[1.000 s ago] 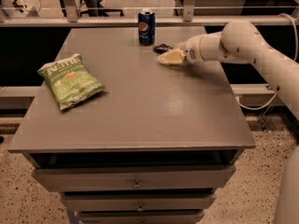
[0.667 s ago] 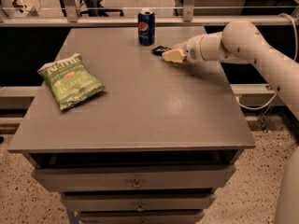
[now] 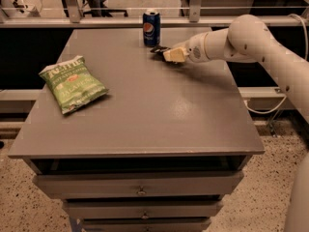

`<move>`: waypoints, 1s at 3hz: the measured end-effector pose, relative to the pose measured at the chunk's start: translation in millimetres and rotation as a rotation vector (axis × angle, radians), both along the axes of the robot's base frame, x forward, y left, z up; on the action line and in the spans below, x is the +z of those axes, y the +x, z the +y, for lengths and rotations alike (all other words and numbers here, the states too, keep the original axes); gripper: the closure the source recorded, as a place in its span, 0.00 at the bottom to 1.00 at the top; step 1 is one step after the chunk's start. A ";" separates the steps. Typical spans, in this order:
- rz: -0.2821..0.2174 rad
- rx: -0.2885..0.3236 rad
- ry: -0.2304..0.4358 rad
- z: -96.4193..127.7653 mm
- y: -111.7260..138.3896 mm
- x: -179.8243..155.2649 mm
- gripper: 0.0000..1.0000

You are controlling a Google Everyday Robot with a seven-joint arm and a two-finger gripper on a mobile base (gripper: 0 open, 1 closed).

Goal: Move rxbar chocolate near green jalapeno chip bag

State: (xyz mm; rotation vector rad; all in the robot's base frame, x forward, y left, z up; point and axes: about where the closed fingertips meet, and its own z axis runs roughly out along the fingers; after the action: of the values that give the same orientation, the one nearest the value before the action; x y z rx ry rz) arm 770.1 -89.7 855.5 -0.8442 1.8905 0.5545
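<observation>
Camera view: the green jalapeno chip bag [image 3: 72,83] is laid flat on the left of the grey bench [image 3: 145,115], and a blue soda can [image 3: 151,28] is stood upright near the far edge. Just right of the can, the rxbar chocolate [image 3: 158,49] is seen as a dark sliver at the tip of the pincer [image 3: 168,53], well apart from the bag. The pincer, carried low by the white arm [image 3: 251,40], is pinching the bar.

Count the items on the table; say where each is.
3. The chip bag at the left, the soda can at the back edge, the snack bar beside the can, by the gripper. None looks hidden.
</observation>
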 end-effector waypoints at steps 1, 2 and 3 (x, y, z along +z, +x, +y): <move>0.007 0.075 0.023 18.7 -18.0 17.0 1.00; 0.033 0.187 0.033 48.3 -49.4 18.6 1.00; 0.070 0.295 0.037 74.6 -83.4 4.0 1.00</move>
State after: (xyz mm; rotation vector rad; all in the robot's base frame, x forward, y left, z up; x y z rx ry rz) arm 686.7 -15.1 859.5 -1.0999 1.8232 0.8055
